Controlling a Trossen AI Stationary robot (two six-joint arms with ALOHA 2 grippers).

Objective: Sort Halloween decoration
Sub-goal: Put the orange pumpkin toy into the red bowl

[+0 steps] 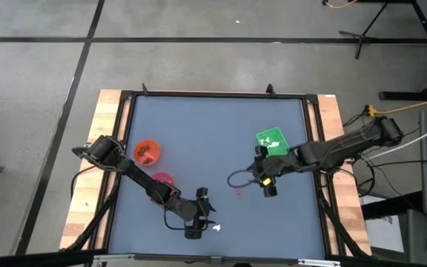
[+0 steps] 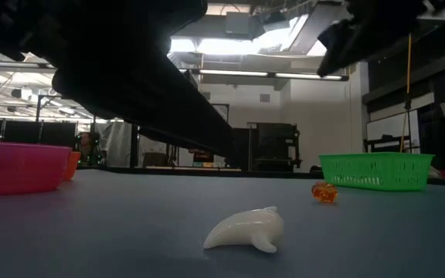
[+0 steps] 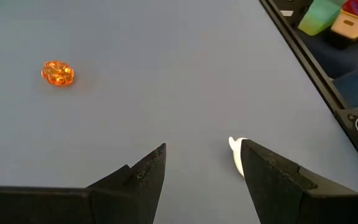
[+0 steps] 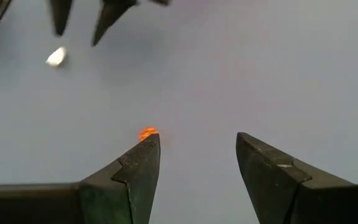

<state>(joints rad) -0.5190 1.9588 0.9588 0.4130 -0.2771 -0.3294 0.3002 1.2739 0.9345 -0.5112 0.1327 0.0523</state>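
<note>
Both arms reach inward over the table, 2 dark chains of links bent at the elbow. The left gripper (image 1: 199, 215) hangs low near the front edge, its fingers (image 3: 143, 180) spread apart with nothing between them. The right gripper (image 1: 267, 182) sits farther back and to the right of it — also parted, empty.

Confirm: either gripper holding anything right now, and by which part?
Nothing held. Left gripper is open beside the small white irregular piece; right gripper is open beside the tiny orange piece.
</note>
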